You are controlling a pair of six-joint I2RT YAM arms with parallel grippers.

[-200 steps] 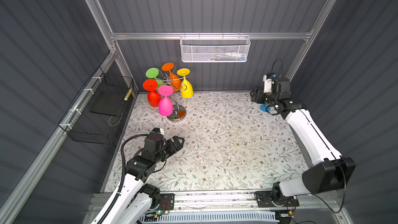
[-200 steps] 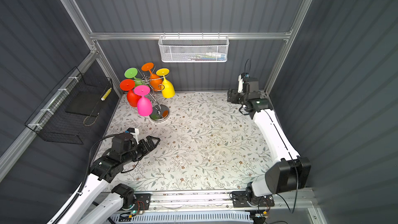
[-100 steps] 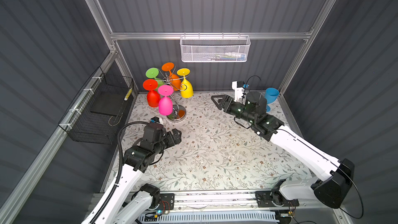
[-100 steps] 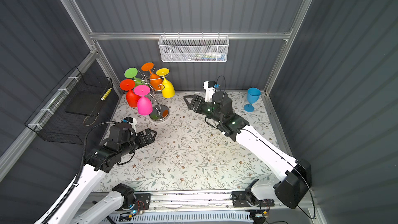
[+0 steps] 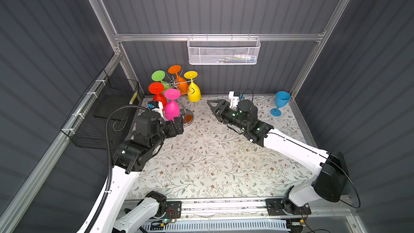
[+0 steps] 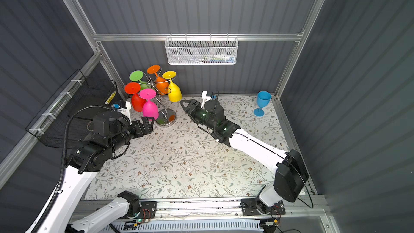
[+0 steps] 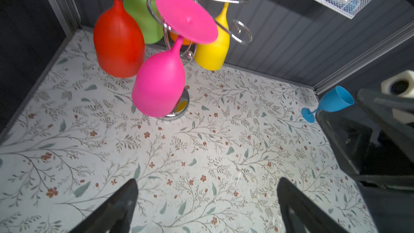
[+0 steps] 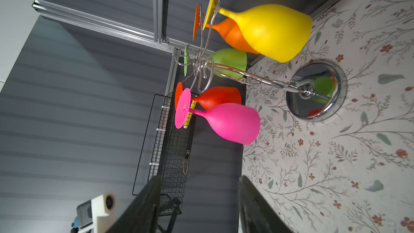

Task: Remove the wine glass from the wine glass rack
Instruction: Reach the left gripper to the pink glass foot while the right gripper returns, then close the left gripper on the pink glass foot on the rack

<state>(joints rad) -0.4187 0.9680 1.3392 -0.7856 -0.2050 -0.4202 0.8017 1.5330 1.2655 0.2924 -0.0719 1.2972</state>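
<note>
Left gripper (image 6: 149, 123) fingers wide apart, empty, 7 o'clock of wine glass rack (image 6: 171, 116); right gripper (image 6: 184, 104) fingers apart, empty, 3 o'clock.

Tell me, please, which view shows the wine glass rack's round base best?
The right wrist view: the rack's base appears whole and large. Both top views show it small, partly behind the pink glass; the left wrist view shows only a sliver.
</note>
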